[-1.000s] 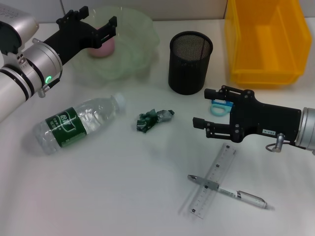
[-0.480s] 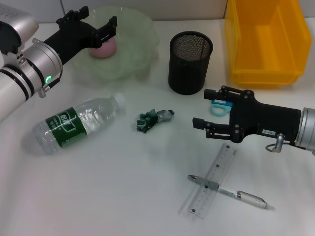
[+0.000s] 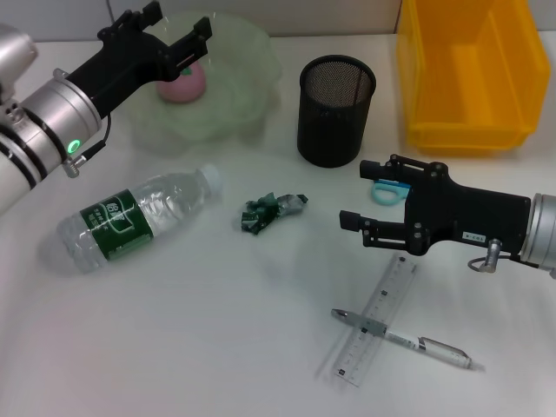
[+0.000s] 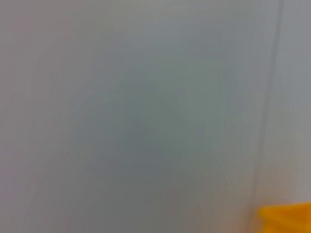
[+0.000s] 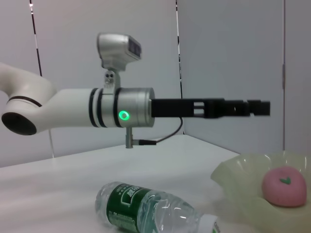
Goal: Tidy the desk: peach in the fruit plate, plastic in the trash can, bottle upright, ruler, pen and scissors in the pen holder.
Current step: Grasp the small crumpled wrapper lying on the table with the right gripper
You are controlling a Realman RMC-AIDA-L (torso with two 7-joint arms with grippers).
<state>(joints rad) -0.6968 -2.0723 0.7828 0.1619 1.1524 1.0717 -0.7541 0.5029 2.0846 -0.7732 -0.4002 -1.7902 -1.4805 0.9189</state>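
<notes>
The pink peach (image 3: pixel 184 84) lies in the pale green fruit plate (image 3: pixel 248 82). My left gripper (image 3: pixel 178 26) hovers open and empty just above it. The clear bottle (image 3: pixel 130 217) with a green label lies on its side. Crumpled green plastic (image 3: pixel 271 211) sits mid-table. My right gripper (image 3: pixel 356 191) stands open right of the plastic, partly hiding the blue-handled scissors (image 3: pixel 388 191). The clear ruler (image 3: pixel 378 317) lies near the front with the pen (image 3: pixel 404 339) across it. The right wrist view shows the left gripper (image 5: pixel 252 108), bottle (image 5: pixel 150 213) and peach (image 5: pixel 284 187).
A black mesh pen holder (image 3: pixel 336 109) stands at the back centre. A yellow bin (image 3: pixel 469 69) sits at the back right; its corner (image 4: pixel 286 218) shows in the left wrist view, which otherwise shows only grey wall.
My left gripper has lifted up and back from the peach, which stays in the plate. The right arm has barely moved.
</notes>
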